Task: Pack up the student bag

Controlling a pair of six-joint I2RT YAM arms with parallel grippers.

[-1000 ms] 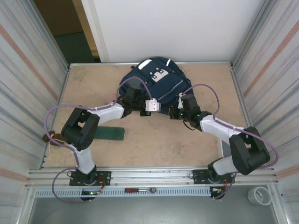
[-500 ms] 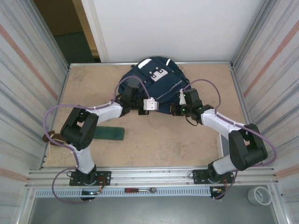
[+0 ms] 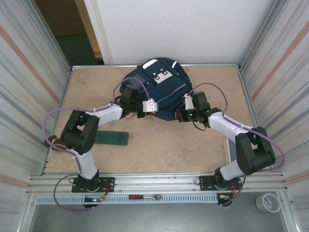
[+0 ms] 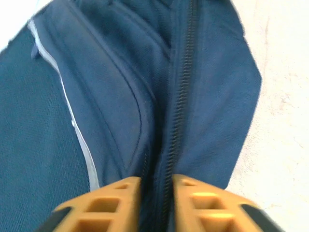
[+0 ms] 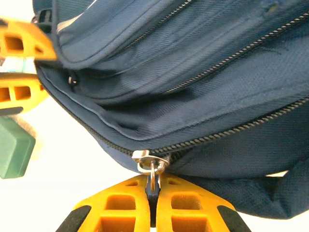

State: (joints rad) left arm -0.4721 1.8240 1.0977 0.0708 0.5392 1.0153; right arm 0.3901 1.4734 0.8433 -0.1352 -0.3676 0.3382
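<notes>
The student bag [image 3: 159,87], a navy backpack with a white patch, lies at the back middle of the table. My left gripper [image 3: 153,110] is at its near left edge. Seen from the left wrist, the orange fingers [image 4: 120,193] stand slightly apart, with the bag's zip seam [image 4: 181,96] running between them. My right gripper [image 3: 181,115] is at the bag's near right edge. It is shut [image 5: 152,186] on the metal zipper pull [image 5: 153,169] of the lowest zip. The left gripper's fingers [image 5: 19,43] also show in the right wrist view, parted.
A flat dark-green item [image 3: 111,138] lies on the table near the left arm, and its corner [image 5: 12,147] shows in the right wrist view. Corrugated walls close both sides. A white cup [image 3: 268,203] and a hand tool [image 3: 145,197] sit off the table's near edge.
My left gripper moved left along the bag's near edge and its jaws parted. The bag shifted slightly back. The right gripper swung a little left, still holding the pull.
</notes>
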